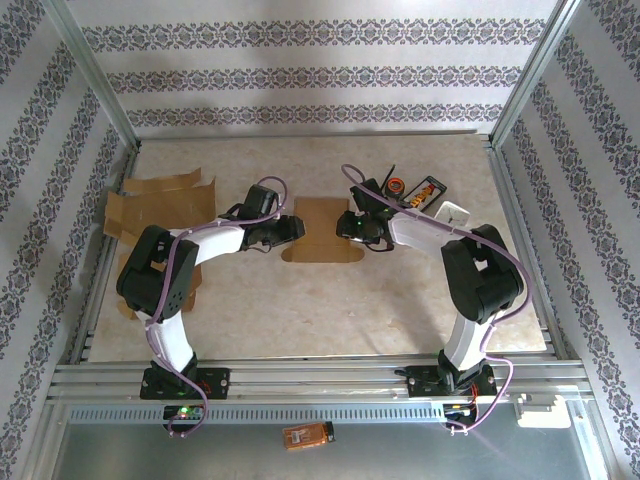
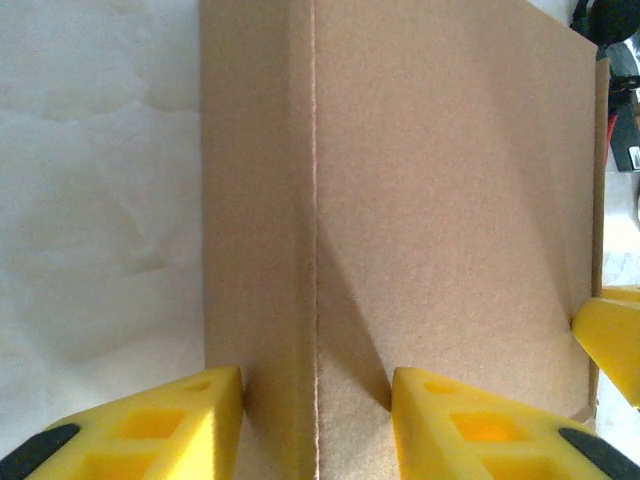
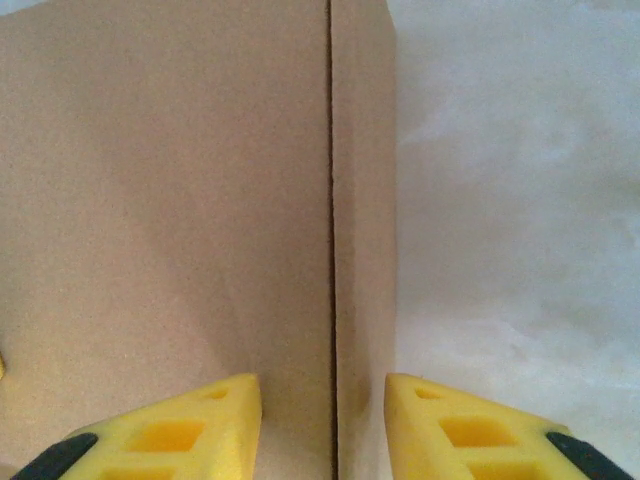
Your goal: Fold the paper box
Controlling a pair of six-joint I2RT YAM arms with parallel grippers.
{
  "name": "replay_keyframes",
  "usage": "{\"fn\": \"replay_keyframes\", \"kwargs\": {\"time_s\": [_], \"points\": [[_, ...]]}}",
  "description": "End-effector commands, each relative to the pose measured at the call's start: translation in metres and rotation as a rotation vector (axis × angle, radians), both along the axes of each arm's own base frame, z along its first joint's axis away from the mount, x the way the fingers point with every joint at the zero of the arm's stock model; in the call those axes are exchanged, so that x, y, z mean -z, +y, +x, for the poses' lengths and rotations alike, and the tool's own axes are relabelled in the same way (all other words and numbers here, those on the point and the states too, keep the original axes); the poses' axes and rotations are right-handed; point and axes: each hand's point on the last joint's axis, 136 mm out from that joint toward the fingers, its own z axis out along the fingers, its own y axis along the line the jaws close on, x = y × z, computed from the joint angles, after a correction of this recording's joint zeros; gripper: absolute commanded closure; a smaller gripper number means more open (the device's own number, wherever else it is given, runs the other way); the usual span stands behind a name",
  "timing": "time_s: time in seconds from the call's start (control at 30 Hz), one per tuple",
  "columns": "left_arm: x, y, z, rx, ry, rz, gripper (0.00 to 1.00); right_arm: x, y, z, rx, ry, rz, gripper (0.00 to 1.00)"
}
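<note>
The paper box [image 1: 322, 232] is a brown cardboard piece lying flat at mid-table between my two arms. My left gripper [image 1: 292, 230] is at its left edge and my right gripper [image 1: 350, 228] at its right edge. In the left wrist view the left gripper [image 2: 316, 385] stands open, its yellow fingers straddling a crease beside a narrow side strip [image 2: 258, 200]. At that view's right edge one yellow fingertip [image 2: 612, 335] of the other arm touches the cardboard. My right gripper [image 3: 323, 390] is open too, astride the crease by the right side strip [image 3: 362, 200].
Flat cardboard sheets [image 1: 150, 205] are stacked at the table's left edge. Small tools [image 1: 415, 190] and a white object [image 1: 452, 212] lie at the back right, just behind the right arm. Metal frame posts and patterned walls enclose the table [image 1: 300, 310].
</note>
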Motion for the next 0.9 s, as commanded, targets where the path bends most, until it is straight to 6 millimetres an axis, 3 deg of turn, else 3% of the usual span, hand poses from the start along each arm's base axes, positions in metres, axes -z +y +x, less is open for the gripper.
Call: {"fn": "replay_keyframes", "kwargs": {"time_s": [0.0, 0.1, 0.27, 0.53, 0.73, 0.87], "points": [[-0.017, 0.004, -0.004, -0.004, 0.000, 0.018, 0.49, -0.022, 0.001, 0.004, -0.005, -0.018, 0.042, 0.57], [-0.044, 0.009, 0.007, -0.016, -0.072, 0.049, 0.39, -0.038, -0.004, 0.017, 0.021, -0.067, 0.043, 0.52], [-0.064, 0.016, 0.014, -0.030, -0.127, 0.068, 0.31, -0.033, -0.008, 0.030, 0.038, -0.052, 0.071, 0.55], [-0.050, 0.022, 0.011, -0.045, -0.089, 0.036, 0.26, -0.004, 0.006, 0.029, -0.001, 0.030, 0.137, 0.61], [-0.040, 0.021, 0.008, -0.034, -0.057, 0.010, 0.25, 0.016, 0.004, 0.022, 0.004, 0.078, 0.165, 0.77], [-0.035, 0.026, 0.011, -0.056, -0.042, -0.017, 0.24, 0.024, 0.009, 0.014, -0.035, 0.100, 0.233, 0.81]]}}
